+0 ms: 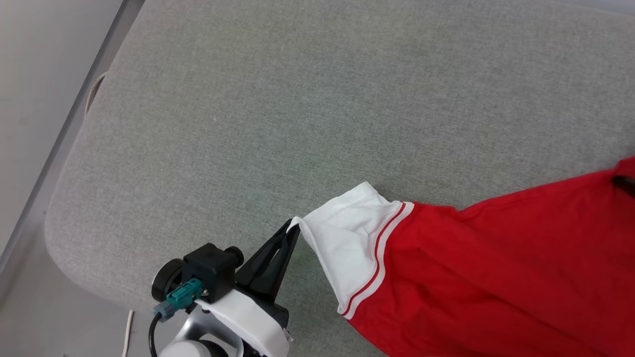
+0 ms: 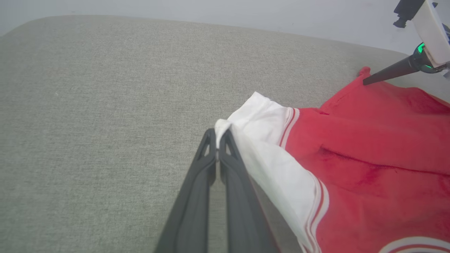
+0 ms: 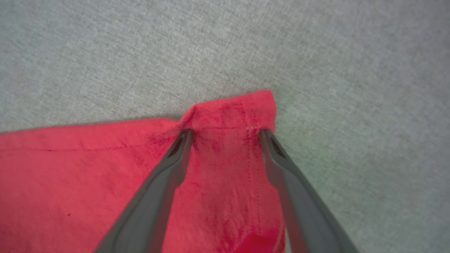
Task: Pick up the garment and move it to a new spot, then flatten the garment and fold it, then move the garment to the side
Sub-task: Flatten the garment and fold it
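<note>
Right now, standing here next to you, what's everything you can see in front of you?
garment: one, red with a white sleeve and striped trim, on the right of the padded surface
padded surface: one, grey fabric, under the garment
floor: pale grey, along the left
cord: one, white, on the floor at lower left
left gripper: one, dark fingers, shut on the white sleeve's edge
right gripper: one, dark fingers, open, tips at a red corner of the garment

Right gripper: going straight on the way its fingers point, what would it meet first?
Most likely the garment: its red corner lies just ahead of the open right gripper, with the grey cushion under it. Whether the tips touch the cloth is unclear.
</note>
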{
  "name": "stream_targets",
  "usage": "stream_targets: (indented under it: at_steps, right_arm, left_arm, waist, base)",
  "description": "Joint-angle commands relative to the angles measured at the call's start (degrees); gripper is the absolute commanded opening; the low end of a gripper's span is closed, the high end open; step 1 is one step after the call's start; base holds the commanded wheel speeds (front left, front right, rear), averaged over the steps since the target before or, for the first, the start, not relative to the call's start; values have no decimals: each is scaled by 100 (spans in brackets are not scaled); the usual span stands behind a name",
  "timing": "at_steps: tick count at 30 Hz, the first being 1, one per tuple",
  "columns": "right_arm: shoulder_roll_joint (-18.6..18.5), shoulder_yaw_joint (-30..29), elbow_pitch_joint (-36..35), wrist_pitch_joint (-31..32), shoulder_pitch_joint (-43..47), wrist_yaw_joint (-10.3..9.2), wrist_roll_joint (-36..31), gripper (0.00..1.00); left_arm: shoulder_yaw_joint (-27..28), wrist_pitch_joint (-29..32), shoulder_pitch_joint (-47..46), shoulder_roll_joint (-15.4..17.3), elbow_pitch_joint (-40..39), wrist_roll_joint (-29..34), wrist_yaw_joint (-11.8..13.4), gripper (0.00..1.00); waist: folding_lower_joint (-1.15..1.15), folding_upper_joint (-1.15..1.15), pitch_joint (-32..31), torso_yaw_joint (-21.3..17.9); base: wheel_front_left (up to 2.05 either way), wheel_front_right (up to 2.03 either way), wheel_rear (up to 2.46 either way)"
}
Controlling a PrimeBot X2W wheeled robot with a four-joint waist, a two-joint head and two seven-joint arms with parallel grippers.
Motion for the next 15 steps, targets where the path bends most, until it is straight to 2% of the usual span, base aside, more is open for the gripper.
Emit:
stream_targets:
  at_steps: [1,8,9,10,11,15]
  right_arm:
    - [1,12,168,-13,-9,-5,-19,100]
    - [46,112,529,-128,133,-5,36,100]
    - [55,169,566,-111,167,-5,57,47]
    - [63,226,595,-121,191,-5,79,7]
    - [67,264,627,-148,196,-5,103,0]
    - [48,308,717,-384,117,-5,117,0]
  left_arm:
    - [-6,-34,-72,-46,24,19,-31,0]
    - [-85,-65,-146,-88,127,-1,-69,0]
    - [-83,-71,-142,-84,137,-8,-67,0]
    - [-83,-67,-141,-78,146,-14,-68,0]
    - [-81,-71,-145,-72,154,-16,-68,0]
    - [-68,-77,-182,-59,181,-12,-53,0]
  waist:
    - [-1,0,80,73]
    - [-1,0,127,199]
    - [-1,0,128,210]
    - [-1,0,129,217]
    - [-1,0,130,220]
    - [-1,0,104,223]
  base:
    - [0,0,0]
    - [0,0,0]
    - [0,0,0]
    - [0,0,0]
    - [0,0,0]
    - [0,0,0]
